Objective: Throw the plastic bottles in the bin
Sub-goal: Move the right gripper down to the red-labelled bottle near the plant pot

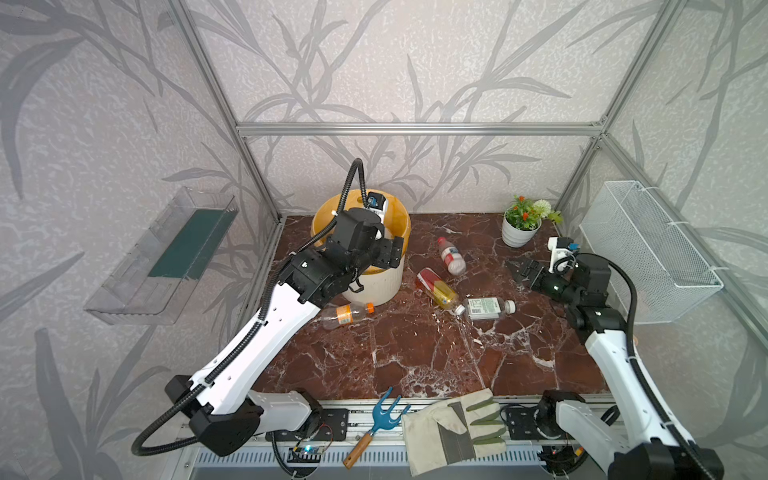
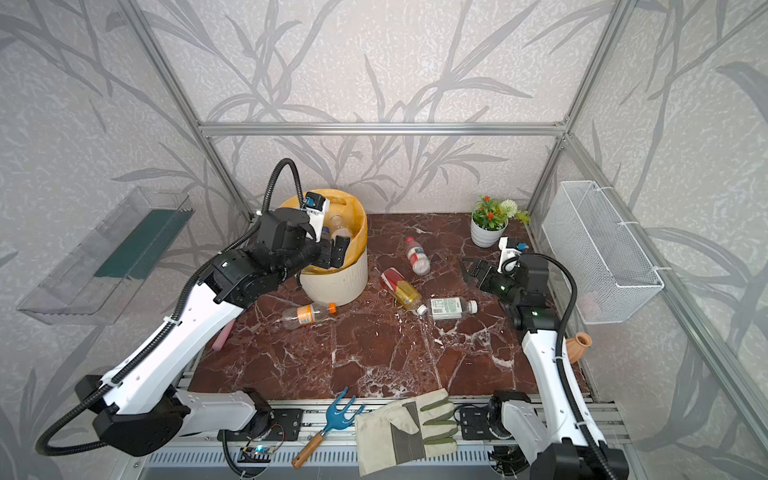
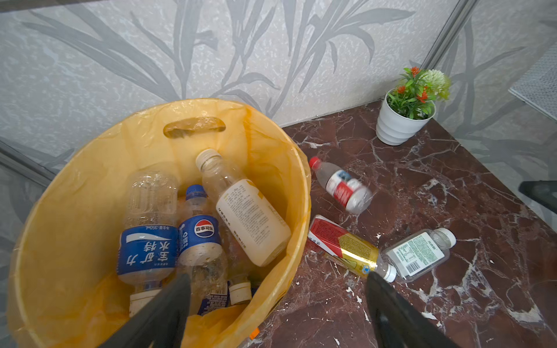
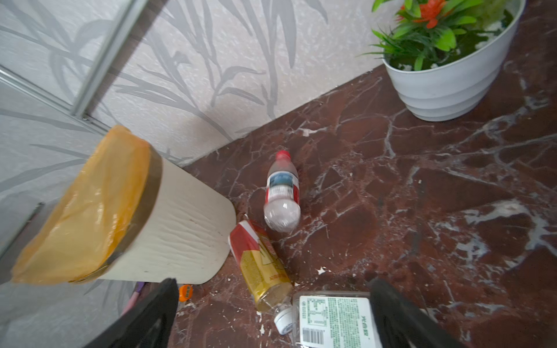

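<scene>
The left gripper [image 3: 278, 275] hangs over the bin [image 3: 301, 186], jaws wide, nothing between them. In both top views it sits above the bin's rim at about 4 o'clock [image 1: 392, 251] [image 2: 336, 251].

The bin stands at 11 o'clock on the table [image 1: 415, 353], close to the far wall. Inside it lie a cream-label bottle [image 3: 250, 220], a blue-label bottle [image 3: 147, 241] and a Pepsi bottle [image 3: 199, 238], with more partly hidden beneath.

Four bottles lie on the table outside it:
- The orange-label bottle [image 1: 347, 314] is at the bin's 6 o'clock, just beside its base.
- The red-and-gold bottle [image 1: 436, 288] is at the bin's 4 o'clock, near the base.
- The green-label bottle [image 1: 488, 308] lies just beside the red-and-gold bottle's white cap, on its 3 o'clock side.
- The red-cap bottle [image 1: 452, 256] lies at the bin's 3 o'clock, apart from the rest.

The right gripper [image 1: 521, 270] hovers at the table's 2 o'clock, jaws wide and empty, clear of every bottle. The pot [image 1: 517, 235] stands at 1 o'clock
</scene>
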Robot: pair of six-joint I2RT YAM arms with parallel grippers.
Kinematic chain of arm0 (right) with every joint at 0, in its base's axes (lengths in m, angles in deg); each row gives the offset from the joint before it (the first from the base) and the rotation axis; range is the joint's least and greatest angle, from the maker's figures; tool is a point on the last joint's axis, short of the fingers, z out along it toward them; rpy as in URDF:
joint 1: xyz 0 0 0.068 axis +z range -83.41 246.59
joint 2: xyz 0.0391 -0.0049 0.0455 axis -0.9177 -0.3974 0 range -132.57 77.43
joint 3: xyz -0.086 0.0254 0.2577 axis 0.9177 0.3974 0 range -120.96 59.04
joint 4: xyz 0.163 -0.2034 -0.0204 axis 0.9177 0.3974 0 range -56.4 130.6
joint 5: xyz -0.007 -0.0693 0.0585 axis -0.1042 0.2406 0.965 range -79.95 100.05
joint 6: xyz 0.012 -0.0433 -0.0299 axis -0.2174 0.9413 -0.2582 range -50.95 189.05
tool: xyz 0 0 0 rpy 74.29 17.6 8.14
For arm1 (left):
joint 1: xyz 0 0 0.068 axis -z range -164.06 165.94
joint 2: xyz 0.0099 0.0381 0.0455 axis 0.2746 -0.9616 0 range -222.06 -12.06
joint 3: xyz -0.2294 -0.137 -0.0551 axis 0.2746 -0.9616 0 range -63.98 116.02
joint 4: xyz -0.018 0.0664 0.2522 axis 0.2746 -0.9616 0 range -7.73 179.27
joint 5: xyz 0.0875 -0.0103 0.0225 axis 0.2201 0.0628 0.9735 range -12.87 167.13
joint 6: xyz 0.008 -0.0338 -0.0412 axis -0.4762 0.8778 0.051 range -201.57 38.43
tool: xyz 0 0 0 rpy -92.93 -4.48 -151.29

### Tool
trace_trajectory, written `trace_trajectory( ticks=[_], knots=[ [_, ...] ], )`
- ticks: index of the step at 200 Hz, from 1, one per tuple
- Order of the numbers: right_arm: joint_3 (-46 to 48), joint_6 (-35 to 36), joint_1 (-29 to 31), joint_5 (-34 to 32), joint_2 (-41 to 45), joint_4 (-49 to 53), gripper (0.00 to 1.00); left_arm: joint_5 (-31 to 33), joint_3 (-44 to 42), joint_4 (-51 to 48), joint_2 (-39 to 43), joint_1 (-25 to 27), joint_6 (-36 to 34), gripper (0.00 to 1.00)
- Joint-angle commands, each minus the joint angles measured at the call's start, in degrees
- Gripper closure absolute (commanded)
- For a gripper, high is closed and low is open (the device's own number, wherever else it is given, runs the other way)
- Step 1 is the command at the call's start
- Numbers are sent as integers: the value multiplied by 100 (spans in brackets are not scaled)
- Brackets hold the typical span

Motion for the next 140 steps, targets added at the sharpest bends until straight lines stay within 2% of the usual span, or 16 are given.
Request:
trace_trajectory(
  ticks=[1, 19, 40, 68, 80, 93, 125, 140],
  knots=[
    [-489, 70, 430, -883, -704, 239, 1, -88, -206, 373, 437, 28, -14, 10],
    [-680, -198, 754, -1350, -1245, -76, 1, 93, -550, 580, 851, 28, 10, 9],
    [-1028, -210, 900, -1397, -1906, -341, 0, 351, -803, 652, 1360, 29, -7, 8],
    [-2258, 1119, 1521, -1925, -3054, 731, 0, 715, -1147, 676, 1756, 30, -14, 6],
    [-2791, 1305, 1718, -2072, -3600, 1184, 0, 905, -1282, 679, 1883, 17, 49, 4],
    [-3213, 1090, 1809, -2062, -4201, 1395, 0, 1056, -1413, 639, 1976, 10, 92, 3],
    [-3873, 17, 1946, -2023, -5196, 1232, 1, 1363, -1558, 463, 2149, -26, 41, 2],
    [-4475, -211, 2064, -2300, -5762, 1500, 1, 1481, -1638, 419, 2227, -35, 4, 1]
  ],
)
